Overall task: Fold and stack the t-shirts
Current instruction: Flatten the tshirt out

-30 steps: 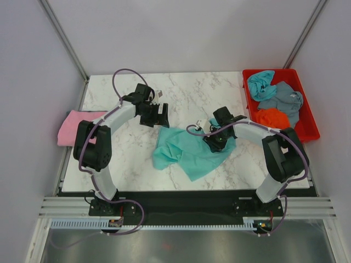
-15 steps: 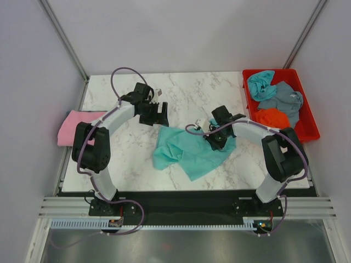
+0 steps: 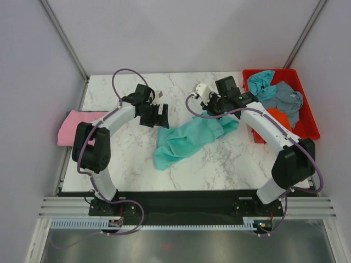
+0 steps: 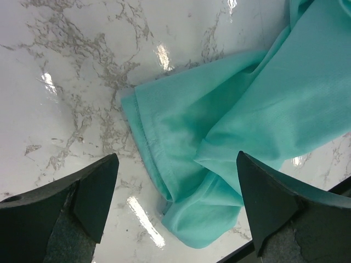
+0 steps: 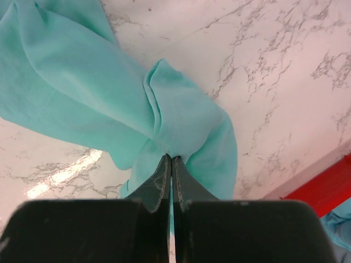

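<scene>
The right tool (image 5: 171,158) is clamped on the teal shirt (image 3: 189,138), while the left tool (image 4: 175,164) hangs beside that shirt, spread wide.

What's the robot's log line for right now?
left gripper: open | right gripper: shut on teal-green cotton t-shirt | t-shirt: crumpled on white marble table

Loose t-shirt (image 3: 189,139) centre of table (image 3: 131,160); tray (image 3: 311,130) right, three t-shirts (image 3: 282,99) inside; folded t-shirt (image 3: 74,127) off left edge.

The teal-green t-shirt (image 4: 230,126) is lying rumpled on the marble tabletop (image 4: 71,71), one fold nearing the tabletop's edge. The left gripper (image 4: 176,159) is hanging over it, fingers (image 4: 93,197) spread wide.
</scene>
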You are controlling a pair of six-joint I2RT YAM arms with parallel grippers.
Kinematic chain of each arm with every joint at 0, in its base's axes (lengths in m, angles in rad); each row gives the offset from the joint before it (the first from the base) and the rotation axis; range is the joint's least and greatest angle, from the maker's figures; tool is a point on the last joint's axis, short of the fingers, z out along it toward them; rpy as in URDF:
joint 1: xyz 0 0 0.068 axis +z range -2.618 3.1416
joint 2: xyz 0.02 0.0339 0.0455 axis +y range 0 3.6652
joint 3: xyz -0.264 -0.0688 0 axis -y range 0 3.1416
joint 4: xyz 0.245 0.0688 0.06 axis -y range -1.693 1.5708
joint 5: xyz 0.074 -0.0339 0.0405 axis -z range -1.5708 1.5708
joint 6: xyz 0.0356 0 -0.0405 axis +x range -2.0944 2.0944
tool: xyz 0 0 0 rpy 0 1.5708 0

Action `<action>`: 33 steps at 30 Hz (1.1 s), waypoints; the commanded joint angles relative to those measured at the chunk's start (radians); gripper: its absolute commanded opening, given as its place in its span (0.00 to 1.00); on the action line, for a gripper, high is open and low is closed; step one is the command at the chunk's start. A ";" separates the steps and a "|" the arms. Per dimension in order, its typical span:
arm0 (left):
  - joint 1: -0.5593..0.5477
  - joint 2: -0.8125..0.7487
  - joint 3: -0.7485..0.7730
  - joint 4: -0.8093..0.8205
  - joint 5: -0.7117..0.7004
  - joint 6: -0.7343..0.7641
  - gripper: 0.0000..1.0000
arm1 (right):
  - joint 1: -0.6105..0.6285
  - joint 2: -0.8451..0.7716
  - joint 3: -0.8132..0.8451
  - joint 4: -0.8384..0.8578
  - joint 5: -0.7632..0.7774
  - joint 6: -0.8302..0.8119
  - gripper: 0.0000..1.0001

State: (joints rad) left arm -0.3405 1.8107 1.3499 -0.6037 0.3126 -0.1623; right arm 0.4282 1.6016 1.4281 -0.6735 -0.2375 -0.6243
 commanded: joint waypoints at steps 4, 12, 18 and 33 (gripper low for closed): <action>-0.018 -0.030 -0.034 0.027 -0.023 0.029 0.94 | 0.001 0.014 -0.047 -0.037 0.015 0.011 0.01; -0.028 -0.005 -0.047 0.004 0.137 0.000 0.62 | -0.003 -0.009 -0.066 -0.011 0.098 0.018 0.00; -0.029 -0.069 -0.184 0.030 0.143 -0.020 0.63 | -0.057 -0.075 -0.014 0.034 0.098 0.109 0.00; -0.051 0.075 -0.089 0.018 0.148 -0.039 0.02 | -0.086 -0.163 0.169 0.038 0.070 0.150 0.00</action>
State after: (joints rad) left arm -0.3801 1.8755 1.2068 -0.5915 0.4404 -0.1925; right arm 0.3466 1.4456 1.5917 -0.6479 -0.1669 -0.4934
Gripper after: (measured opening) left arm 0.049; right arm 0.010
